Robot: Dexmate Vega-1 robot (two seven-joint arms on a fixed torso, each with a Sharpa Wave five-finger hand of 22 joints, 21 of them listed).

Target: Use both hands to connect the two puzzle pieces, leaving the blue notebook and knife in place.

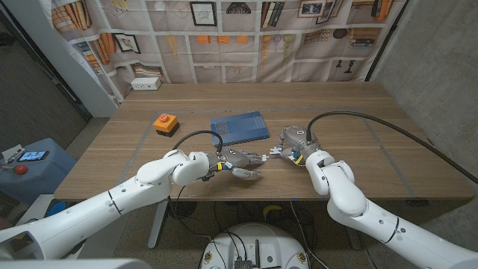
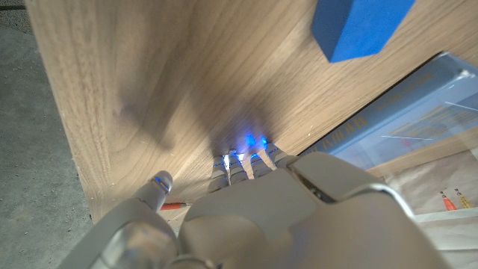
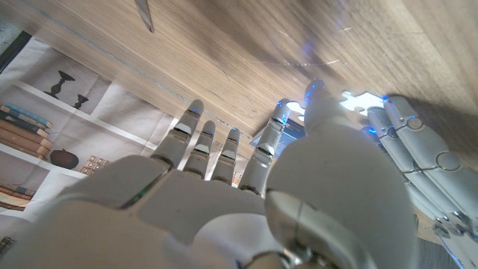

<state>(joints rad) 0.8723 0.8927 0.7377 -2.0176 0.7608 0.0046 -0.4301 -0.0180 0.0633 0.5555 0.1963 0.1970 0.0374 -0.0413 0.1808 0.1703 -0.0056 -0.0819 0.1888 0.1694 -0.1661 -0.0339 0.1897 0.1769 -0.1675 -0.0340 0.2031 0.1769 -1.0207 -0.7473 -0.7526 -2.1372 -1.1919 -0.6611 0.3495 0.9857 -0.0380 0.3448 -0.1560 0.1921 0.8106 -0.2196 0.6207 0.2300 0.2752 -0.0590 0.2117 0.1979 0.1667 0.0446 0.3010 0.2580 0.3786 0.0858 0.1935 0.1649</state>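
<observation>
The wooden worktop [image 1: 351,119] carries the blue rectangular notebook [image 1: 239,127] at twelve o'clock of the left hand [image 1: 237,163]; a nudge could shift it. The right hand [image 1: 296,143] pinches a small white puzzle piece [image 3: 357,102]; left fingers' hold: cannot tell

Setting: robotics test lab posing as a home study. A printed bookshelf backdrop [image 1: 246,30] is hanging behind the wooden counter [image 1: 358,112]; a bare concrete wall is showing at the right side. An orange emergency-stop button [image 1: 164,122] is sitting on the counter, and a black cable [image 1: 388,127] is trailing across it.
</observation>
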